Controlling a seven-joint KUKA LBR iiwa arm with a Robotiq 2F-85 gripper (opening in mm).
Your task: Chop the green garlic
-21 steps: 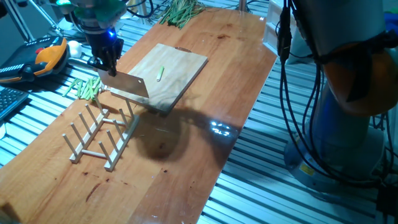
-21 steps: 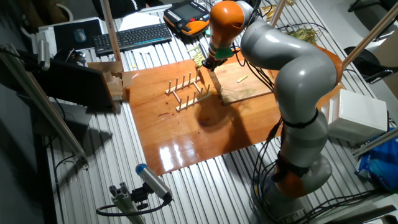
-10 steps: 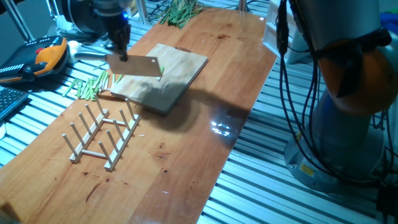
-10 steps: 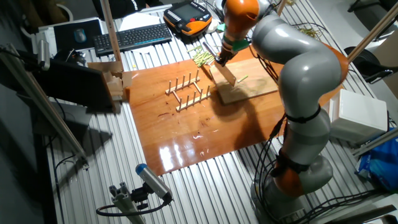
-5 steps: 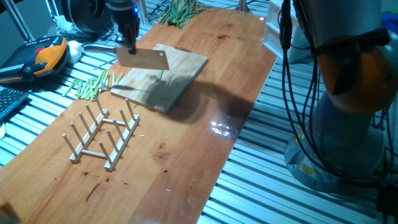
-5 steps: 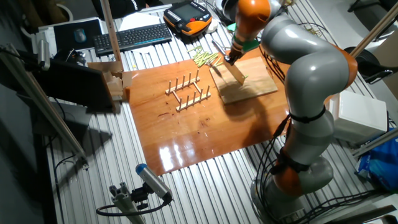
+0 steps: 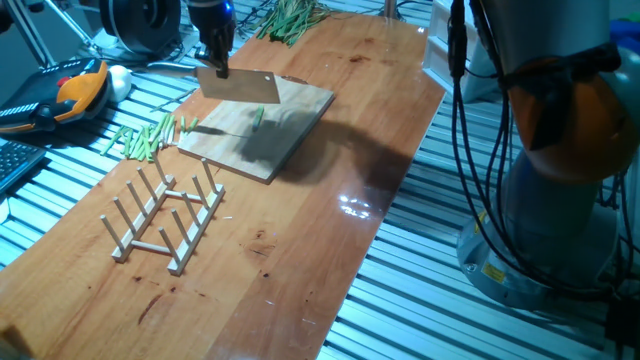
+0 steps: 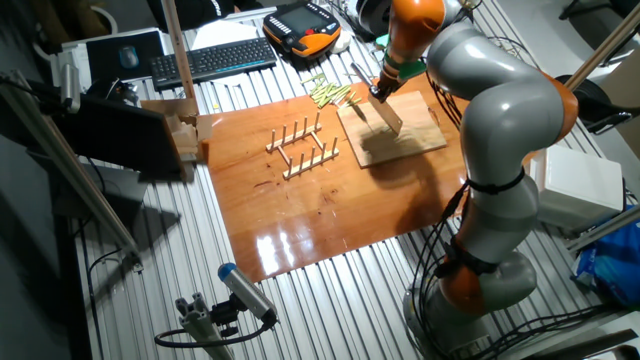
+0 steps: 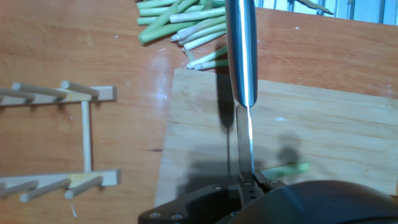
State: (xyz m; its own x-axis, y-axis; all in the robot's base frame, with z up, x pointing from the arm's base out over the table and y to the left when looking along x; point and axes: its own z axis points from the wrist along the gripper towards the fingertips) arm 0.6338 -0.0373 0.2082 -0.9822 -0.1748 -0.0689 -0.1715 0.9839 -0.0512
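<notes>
The green garlic (image 7: 259, 116) is one short pale-green stalk lying on the wooden cutting board (image 7: 290, 125). My gripper (image 7: 215, 52) is shut on the broad rectangular blade of a knife (image 7: 238, 87), near the handle. It holds the blade in the air just above the stalk. In the hand view the blade (image 9: 241, 56) shows edge-on over the board (image 9: 323, 130), and the stalk (image 9: 289, 168) lies across it to the right, near my gripper (image 9: 249, 183). In the other fixed view my gripper (image 8: 385, 85) holds the knife (image 8: 389, 113) over the board (image 8: 415, 140); the stalk is hidden there.
A heap of cut green sticks (image 7: 148, 137) lies left of the board, also in the hand view (image 9: 186, 25). A wooden peg rack (image 7: 165, 215) stands nearer the front. A bunch of long dark stalks (image 7: 290, 15) lies at the far edge. A keyboard (image 8: 215, 60) sits off the tabletop.
My gripper has carried the knife from beside the peg rack, across the board toward the far side. The blade now hangs over the stalk. The stalk has not moved.
</notes>
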